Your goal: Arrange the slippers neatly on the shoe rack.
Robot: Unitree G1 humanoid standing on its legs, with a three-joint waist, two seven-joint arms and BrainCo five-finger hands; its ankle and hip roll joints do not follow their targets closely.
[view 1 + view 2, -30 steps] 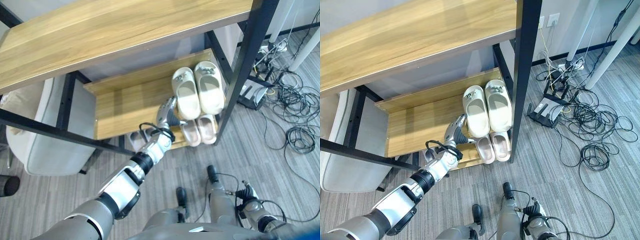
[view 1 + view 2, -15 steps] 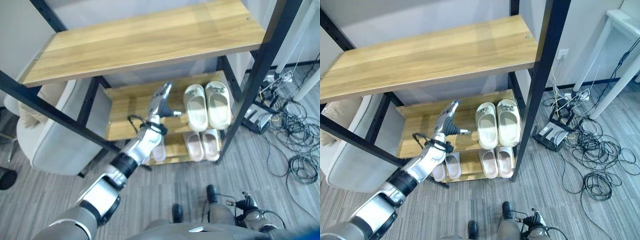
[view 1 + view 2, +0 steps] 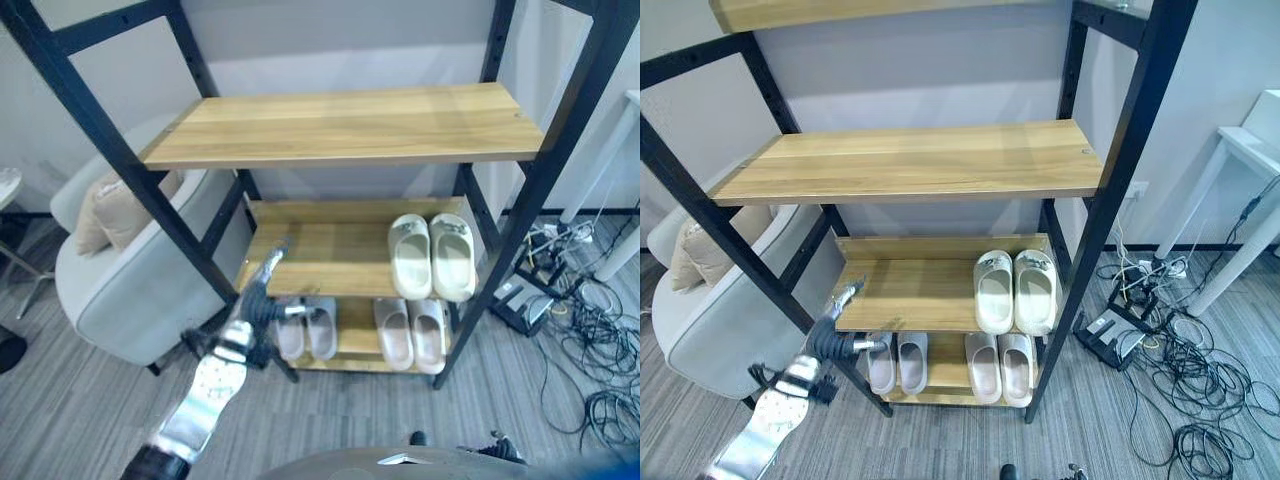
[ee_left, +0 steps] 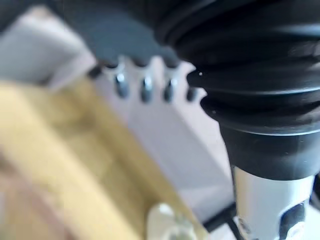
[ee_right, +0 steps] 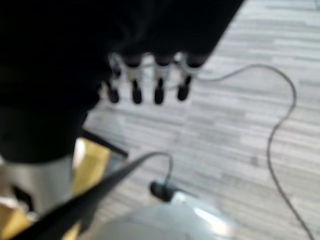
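A cream pair of slippers stands side by side at the right end of the rack's lower wooden shelf. On the bottom shelf a grey pair sits left of a beige pair. My left hand hangs in front of the rack's left front post, level with the lower shelf edge, fingers straight and thumb out, holding nothing. Its wrist view looks past straight fingers at the shelf and one cream slipper. My right hand hangs with straight fingers over the grey floor, empty.
A grey armchair with a beige cushion stands left of the rack. The rack's black posts frame the shelves, and a wide wooden shelf sits above. Tangled cables and white table legs lie to the right.
The camera has risen and now looks at the whole rack. My left hand has drawn back from beside the cream slippers, down and left to the rack's front post.
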